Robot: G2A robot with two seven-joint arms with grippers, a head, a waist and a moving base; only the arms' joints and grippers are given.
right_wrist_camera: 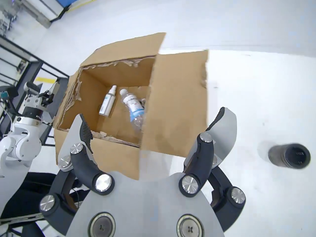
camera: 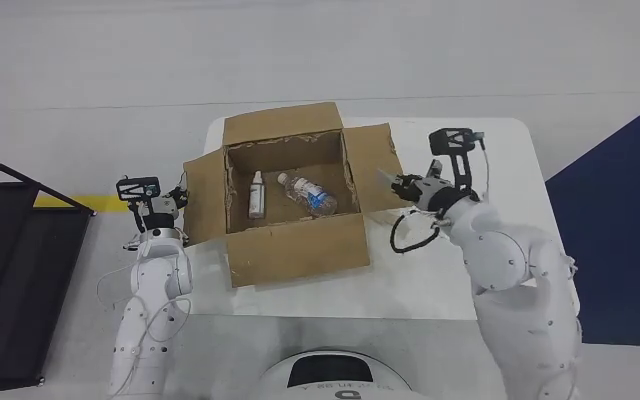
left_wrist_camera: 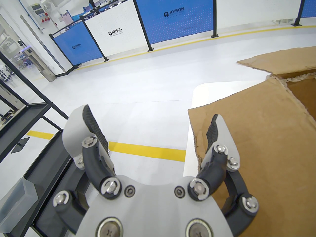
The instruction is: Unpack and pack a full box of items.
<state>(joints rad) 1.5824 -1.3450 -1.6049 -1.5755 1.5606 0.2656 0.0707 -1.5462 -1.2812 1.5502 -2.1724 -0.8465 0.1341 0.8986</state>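
Note:
An open cardboard box [camera: 290, 250] stands on the white table [camera: 480, 150] with all flaps folded out. Inside lie a white spray bottle [camera: 257, 194] and a clear water bottle [camera: 308, 194], side by side on the box floor. My left gripper [left_wrist_camera: 150, 114] is open and empty, just off the box's left flap [left_wrist_camera: 259, 129] at the table's left edge. My right gripper [right_wrist_camera: 151, 114] is open and empty too, above the right flap [right_wrist_camera: 177, 94], looking down at the spray bottle [right_wrist_camera: 108, 101] and water bottle [right_wrist_camera: 133, 107]. From above, the left gripper [camera: 178, 198] and right gripper [camera: 395, 182] flank the box.
A small black cylinder [right_wrist_camera: 288, 155] lies on the table to the right of the box. A black metal rack [left_wrist_camera: 29, 129] stands on the floor left of the table, with a translucent container [left_wrist_camera: 17, 198] on it. The table's right side is otherwise bare.

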